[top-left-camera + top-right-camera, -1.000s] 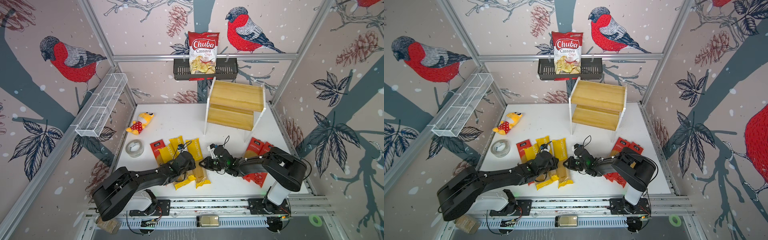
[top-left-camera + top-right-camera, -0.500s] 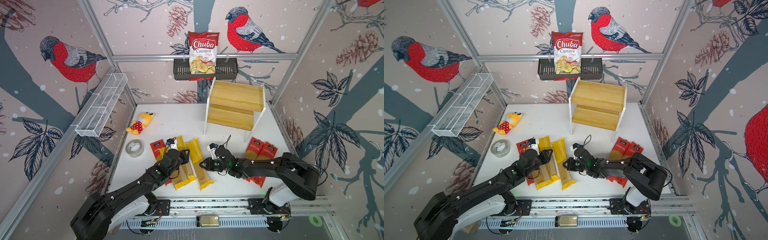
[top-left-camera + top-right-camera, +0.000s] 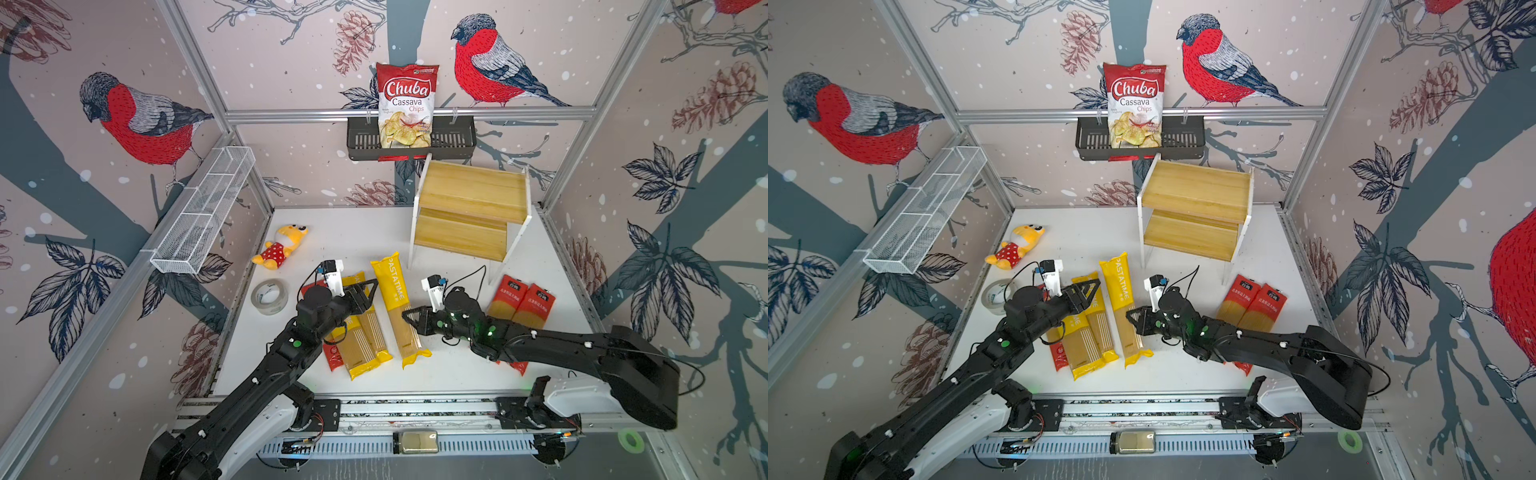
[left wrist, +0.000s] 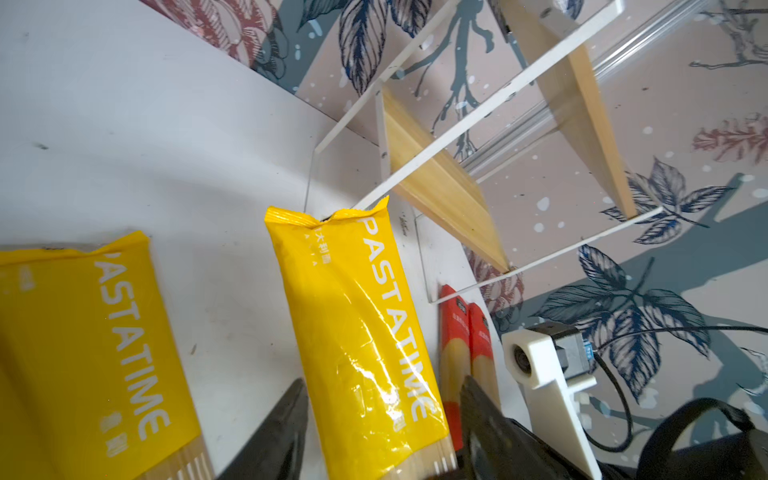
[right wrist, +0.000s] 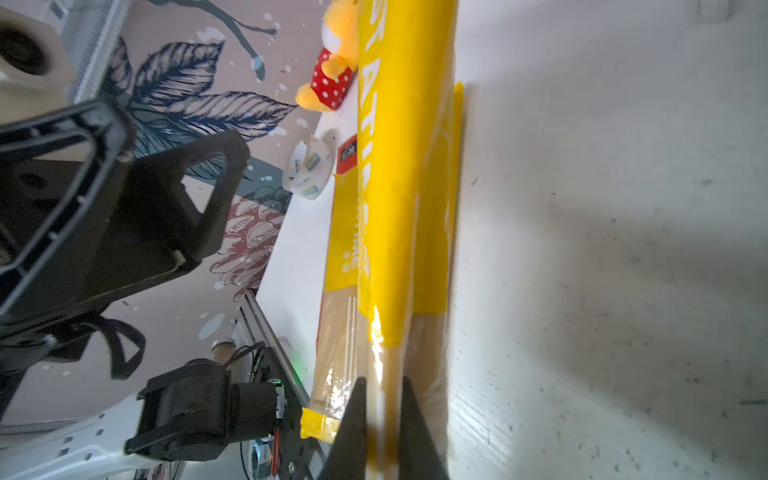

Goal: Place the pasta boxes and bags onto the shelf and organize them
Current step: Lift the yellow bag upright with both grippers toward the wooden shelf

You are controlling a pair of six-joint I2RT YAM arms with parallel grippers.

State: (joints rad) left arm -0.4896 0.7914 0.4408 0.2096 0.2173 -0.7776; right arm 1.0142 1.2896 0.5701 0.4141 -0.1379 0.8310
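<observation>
My right gripper (image 3: 412,319) (image 3: 1134,321) (image 5: 384,380) is shut on the long edge of a yellow PASTATIME packet (image 3: 395,299) (image 3: 1120,297) (image 4: 365,324) (image 5: 395,166), at its clear window. That packet is held up above the white table. My left gripper (image 3: 371,292) (image 3: 1091,293) (image 4: 384,380) is open and empty, just left of that packet, over two more yellow packets (image 3: 361,336). A red-ended packet (image 3: 333,356) lies under them. Two red-ended packets (image 3: 521,301) lie at the right. The shelf (image 3: 469,216) (image 3: 1196,208) (image 4: 440,183) stands bare at the back right.
A Chuba chips bag (image 3: 407,104) sits in a black wall basket (image 3: 455,141). A white mesh basket (image 3: 203,216) hangs on the left wall. A plush toy (image 3: 280,251) and a tape roll (image 3: 269,296) lie at the table's left.
My left gripper has opened and drawn back to the left. The yellow packet in my right gripper has been lifted up off the table. The right gripper has shut.
</observation>
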